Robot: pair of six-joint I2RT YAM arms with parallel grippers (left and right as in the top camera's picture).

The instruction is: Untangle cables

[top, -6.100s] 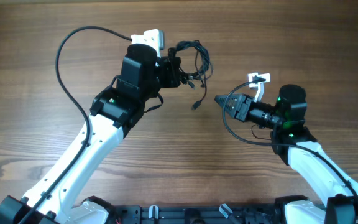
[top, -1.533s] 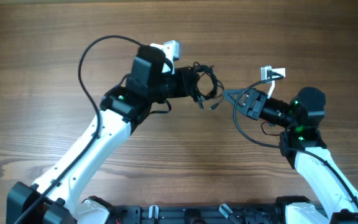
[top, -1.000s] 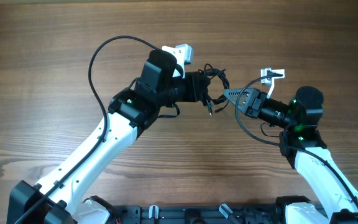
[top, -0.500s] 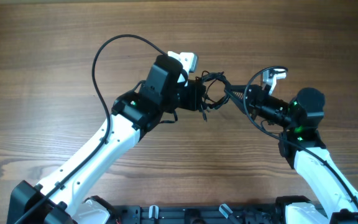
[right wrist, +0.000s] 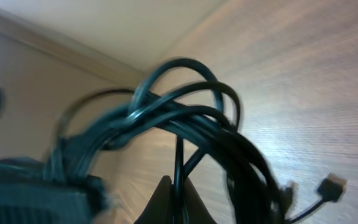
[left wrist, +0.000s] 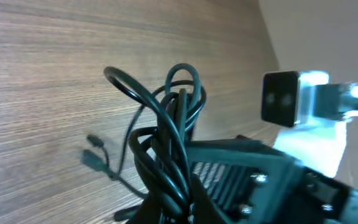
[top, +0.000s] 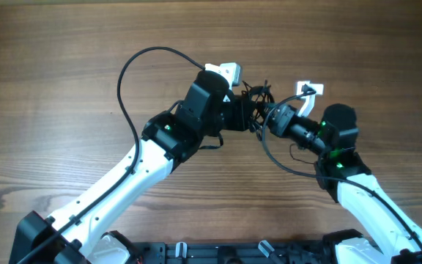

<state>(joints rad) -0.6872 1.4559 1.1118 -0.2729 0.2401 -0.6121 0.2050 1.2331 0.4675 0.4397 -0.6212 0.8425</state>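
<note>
left gripper (top: 246,116): jaws clamped tight on cables (top: 258,97), bundle sprouting straight out of tips. right gripper (top: 268,117): jaws pinched shut too, looks like one strand caught between tips, just beside left ones. tangle sits between both pairs, loops bunched together ahead of jaws, plug tip (right wrist: 331,185) dangling off to side. grabbed from both ends, nothing separated yet imo, basically all untangling left. below: bare wooden table (top: 64,44), pale wall (right wrist: 73,18) past edge.

Black cables (right wrist: 222,134) against a brown, fine-grained, streaky wooden table (top: 42,95).
</note>
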